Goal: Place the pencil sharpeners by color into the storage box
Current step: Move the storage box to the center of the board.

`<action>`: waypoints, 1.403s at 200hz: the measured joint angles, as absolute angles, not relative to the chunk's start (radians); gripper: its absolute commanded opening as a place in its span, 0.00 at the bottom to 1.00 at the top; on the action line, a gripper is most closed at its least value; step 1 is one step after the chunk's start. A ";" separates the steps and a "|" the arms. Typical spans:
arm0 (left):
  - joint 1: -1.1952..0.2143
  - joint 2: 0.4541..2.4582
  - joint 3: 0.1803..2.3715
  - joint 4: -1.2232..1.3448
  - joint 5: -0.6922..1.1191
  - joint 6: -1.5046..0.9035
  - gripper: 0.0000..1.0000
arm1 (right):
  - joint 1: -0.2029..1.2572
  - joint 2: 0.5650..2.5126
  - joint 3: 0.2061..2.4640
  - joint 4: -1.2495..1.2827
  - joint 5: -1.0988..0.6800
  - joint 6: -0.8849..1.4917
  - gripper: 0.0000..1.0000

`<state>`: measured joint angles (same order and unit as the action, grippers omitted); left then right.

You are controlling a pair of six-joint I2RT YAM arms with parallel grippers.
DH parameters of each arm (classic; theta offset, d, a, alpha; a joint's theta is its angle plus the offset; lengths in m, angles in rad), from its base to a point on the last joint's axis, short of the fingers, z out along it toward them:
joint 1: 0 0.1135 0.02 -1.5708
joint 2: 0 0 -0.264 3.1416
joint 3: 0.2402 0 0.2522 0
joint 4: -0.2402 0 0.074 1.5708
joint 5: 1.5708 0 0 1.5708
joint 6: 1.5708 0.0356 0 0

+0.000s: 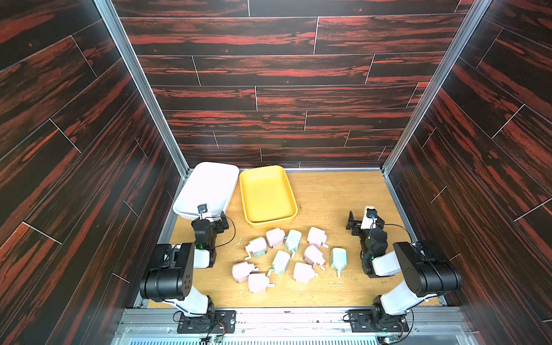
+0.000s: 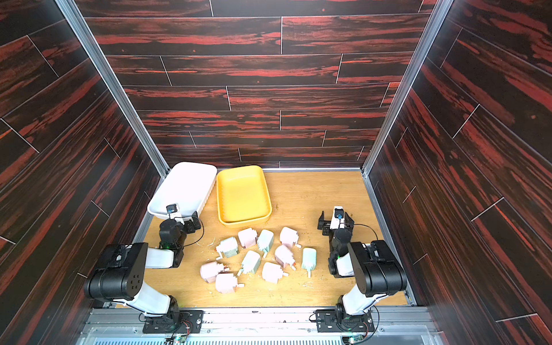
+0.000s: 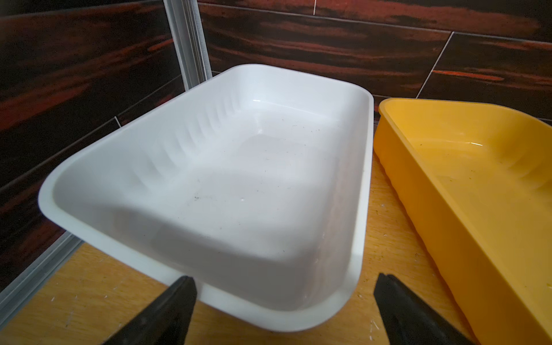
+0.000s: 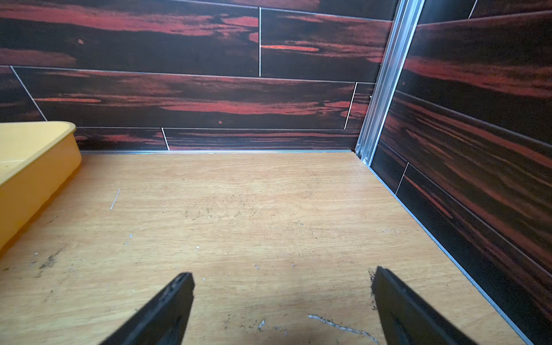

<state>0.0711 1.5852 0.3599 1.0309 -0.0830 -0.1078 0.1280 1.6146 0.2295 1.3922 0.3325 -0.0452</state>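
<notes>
Ten pencil sharpeners (image 1: 298,257), six pale pink and four mint, lie jumbled mid-surface (image 1: 328,194). Behind them sit a white box (image 3: 209,179) and a yellow box (image 1: 265,194). Both arms' jaws stand spread, holding nothing.

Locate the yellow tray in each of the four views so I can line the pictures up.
Top views: the yellow tray sits at the back of the table, left of centre, beside the white tray.
Left wrist view: its near wall fills the right edge, next to the white tray.
Right wrist view: only a corner shows at the left edge.
Shared landmark: the wooden table.
</notes>
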 measured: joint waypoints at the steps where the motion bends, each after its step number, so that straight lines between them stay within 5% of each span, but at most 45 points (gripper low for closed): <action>1: 0.071 1.585 0.360 1.031 -0.083 -0.108 1.00 | 0.128 1.615 0.229 1.392 0.333 -0.045 0.98; 197: 0.071 1.580 0.338 1.071 -0.080 -0.103 1.00 | 0.129 1.575 0.228 1.387 0.366 -0.042 0.98; 280: 0.070 1.343 0.375 0.829 -0.154 -0.125 1.00 | 0.217 1.371 0.311 1.137 0.514 -0.049 0.98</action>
